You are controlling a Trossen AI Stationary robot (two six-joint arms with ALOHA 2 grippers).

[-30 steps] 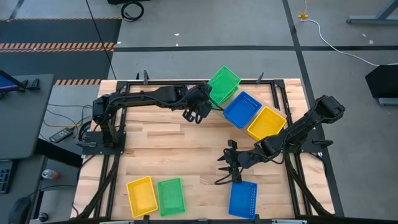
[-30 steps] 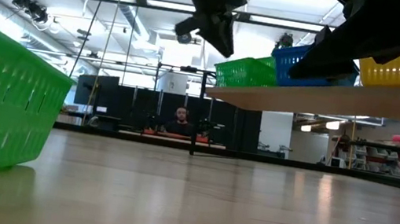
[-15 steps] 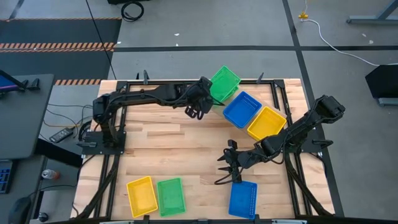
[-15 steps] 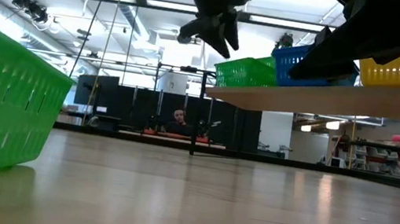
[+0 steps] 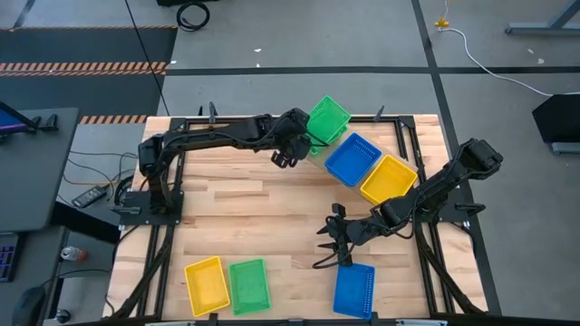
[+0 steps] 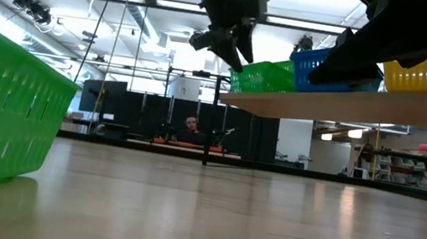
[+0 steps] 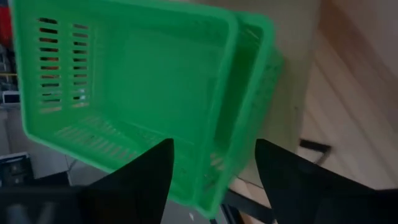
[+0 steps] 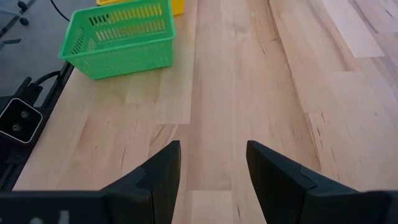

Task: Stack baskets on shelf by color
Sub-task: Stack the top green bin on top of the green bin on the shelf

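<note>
left gripper [image 5: 288, 154] jaws apart beside green baskets [image 5: 324, 123] on shelf [image 6: 352, 100]; back off straight, avoid nudging stack; right gripper [image 5: 328, 246] jaws apart.

1. The green basket [image 7: 137, 93] at the shelf's 11 o'clock end is smooth, slightly glossy plastic with slotted walls.
2. The shelf [image 6: 352, 102] is pale, matt wood.
3. The table [image 5: 245, 217] is light, planked wood with a faint sheen.
4. The left gripper's fingers [image 7: 146, 177] look matt black.

Seven baskets [image 5: 326, 121]; four on shelf [image 6: 352, 102]
</note>
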